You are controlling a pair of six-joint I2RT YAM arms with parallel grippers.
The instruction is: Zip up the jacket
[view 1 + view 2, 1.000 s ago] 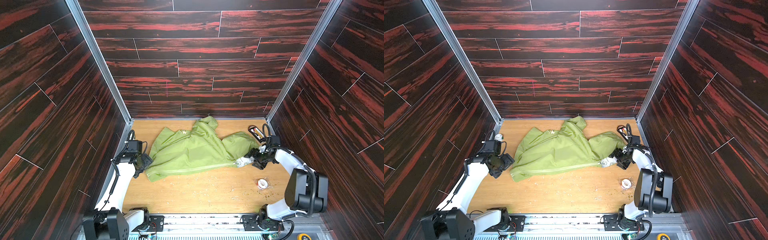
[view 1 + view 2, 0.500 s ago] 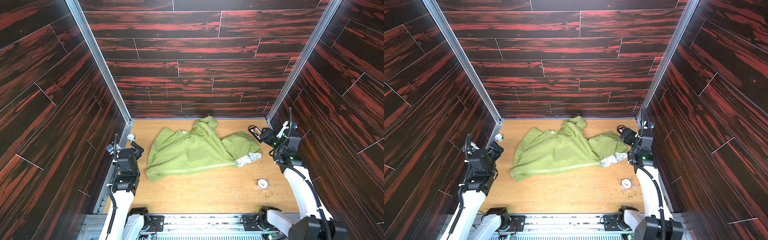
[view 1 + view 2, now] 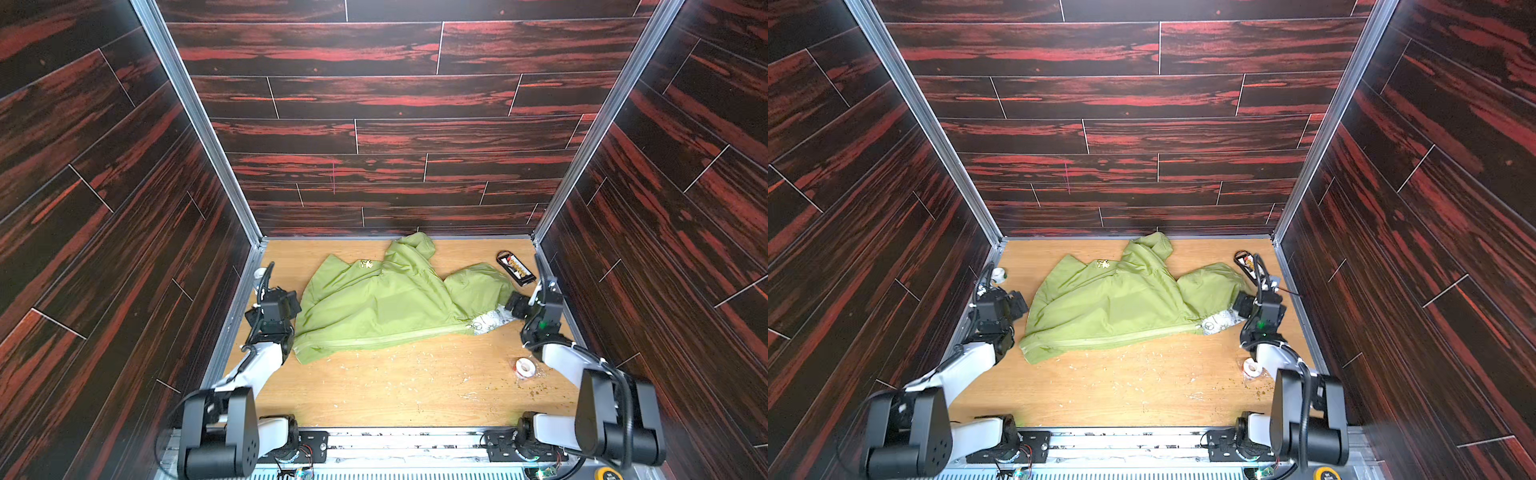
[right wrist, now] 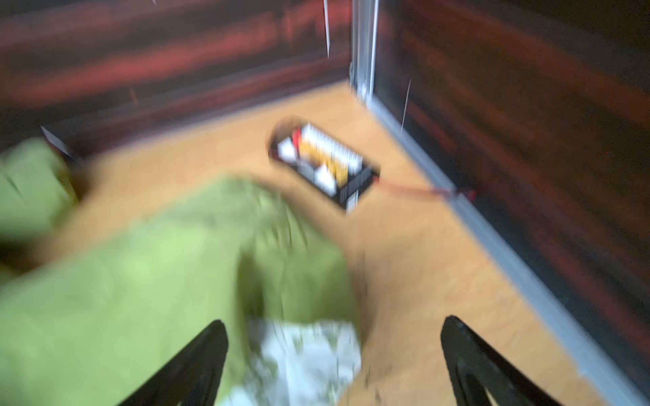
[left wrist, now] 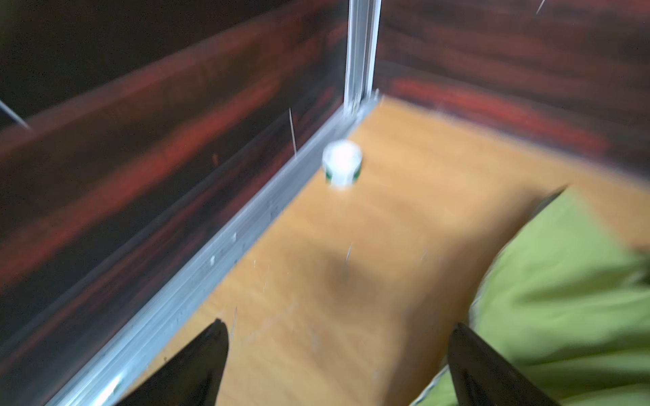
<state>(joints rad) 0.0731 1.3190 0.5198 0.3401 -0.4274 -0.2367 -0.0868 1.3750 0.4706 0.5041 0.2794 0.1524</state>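
The lime-green jacket (image 3: 386, 307) (image 3: 1113, 311) lies crumpled across the middle of the wooden floor, its hood toward the back wall. Its pale zipper (image 3: 374, 340) runs along the near edge and looks closed along that stretch. White patterned lining (image 3: 492, 322) (image 4: 309, 351) shows at the right end. My left gripper (image 3: 292, 302) (image 3: 1017, 303) (image 5: 338, 323) stands open beside the jacket's left edge (image 5: 562, 298), over bare floor and holding nothing. My right gripper (image 3: 515, 305) (image 3: 1241, 303) (image 4: 334, 320) is open by the right end, and the lining lies below its fingers, ungripped.
A small white cup (image 3: 259, 274) (image 5: 342, 161) stands by the left wall. A black circuit board (image 3: 515, 268) (image 4: 323, 161) lies in the far right corner. A white tape roll (image 3: 525, 368) and scattered crumbs lie near right. Dark walls enclose three sides.
Both grippers opened wider. The arms lifted and drew back to the side walls, then came down again beside the jacket. The jacket stayed put.
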